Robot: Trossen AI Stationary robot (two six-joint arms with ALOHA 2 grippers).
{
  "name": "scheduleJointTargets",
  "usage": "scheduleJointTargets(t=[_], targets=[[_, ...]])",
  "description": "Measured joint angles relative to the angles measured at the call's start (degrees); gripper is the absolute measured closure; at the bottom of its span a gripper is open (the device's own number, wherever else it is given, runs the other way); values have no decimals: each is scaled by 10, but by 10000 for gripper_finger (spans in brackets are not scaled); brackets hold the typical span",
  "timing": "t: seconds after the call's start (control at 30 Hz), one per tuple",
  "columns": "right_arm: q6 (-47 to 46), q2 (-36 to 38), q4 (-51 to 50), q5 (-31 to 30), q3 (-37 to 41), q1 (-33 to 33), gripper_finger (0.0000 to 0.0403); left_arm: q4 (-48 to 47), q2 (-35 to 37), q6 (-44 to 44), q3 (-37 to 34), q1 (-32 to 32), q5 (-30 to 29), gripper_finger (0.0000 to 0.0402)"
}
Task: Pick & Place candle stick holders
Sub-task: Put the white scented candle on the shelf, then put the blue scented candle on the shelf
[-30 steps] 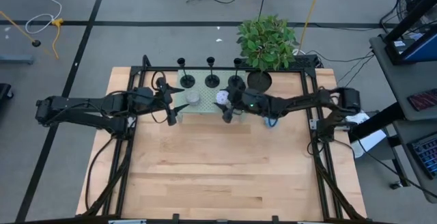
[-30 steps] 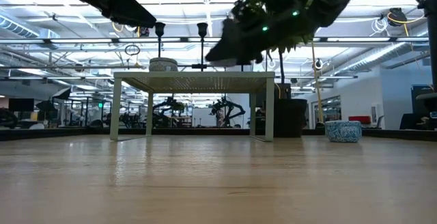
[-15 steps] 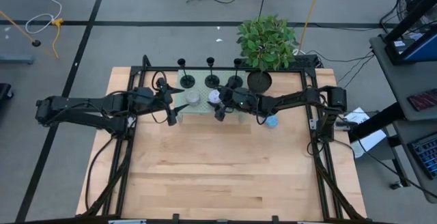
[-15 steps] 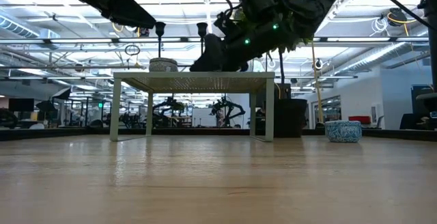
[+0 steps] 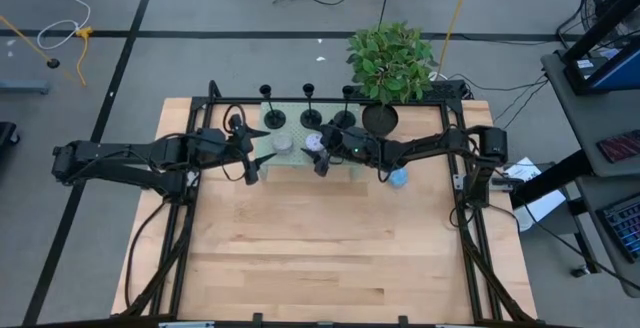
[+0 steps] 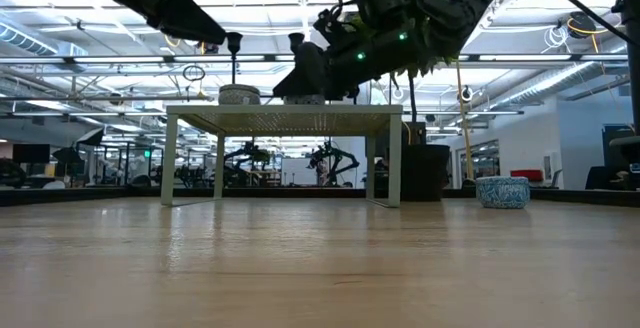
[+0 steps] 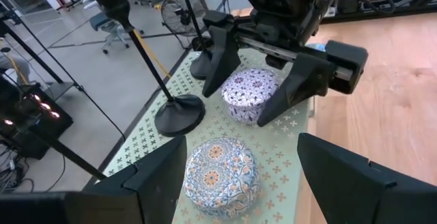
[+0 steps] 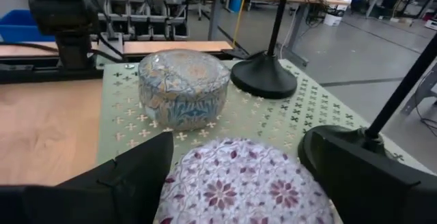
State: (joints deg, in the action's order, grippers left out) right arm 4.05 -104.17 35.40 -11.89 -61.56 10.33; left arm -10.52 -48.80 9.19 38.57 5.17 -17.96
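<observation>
Three black candle stick holders stand on their disc bases along the far edge of a pale green perforated stand. One holder shows close by in the left wrist view. A purple patterned tin and a blue patterned tin sit on the stand in front of them. My right gripper is open, its fingers on either side of the purple tin. My left gripper hangs open above the blue tin, clear of it. My right gripper comes at the purple tin level from the table's right, one finger on each side of its round wall. I cannot tell whether the fingers touch the wall. The tin rests upright on the stand.
A leafy plant in a black pot stands at the stand's far right corner. A small blue patterned bowl sits on the wood table right of the stand. The near half of the table is bare wood.
My right gripper has moved a little toward the table's left and now stands around the purple tin. The purple tin has moved left too; the blue tin and holders have stayed in place.
</observation>
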Motion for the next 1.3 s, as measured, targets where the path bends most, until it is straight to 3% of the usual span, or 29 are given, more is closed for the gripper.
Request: scheduleJointTargets(t=[0.17,0.37,0.63,0.9,1.1,1.3], targets=[[1,29,1,0,0,-5,63,-4,0,-1,0,0,0,121],[1,86,-67,0,1,-23,64,-5,0,-3,0,0,0,121],[9,198,-307,0,0,-57,64,-5,0,-9,0,0,0,121],[-110,289,-574,0,0,-91,64,-4,0,-19,0,0,-1,121],[-200,340,-684,0,1,-102,64,1,0,-20,0,0,-1,121],[-182,390,-781,-4,5,-105,64,12,0,-20,0,0,-1,121]])
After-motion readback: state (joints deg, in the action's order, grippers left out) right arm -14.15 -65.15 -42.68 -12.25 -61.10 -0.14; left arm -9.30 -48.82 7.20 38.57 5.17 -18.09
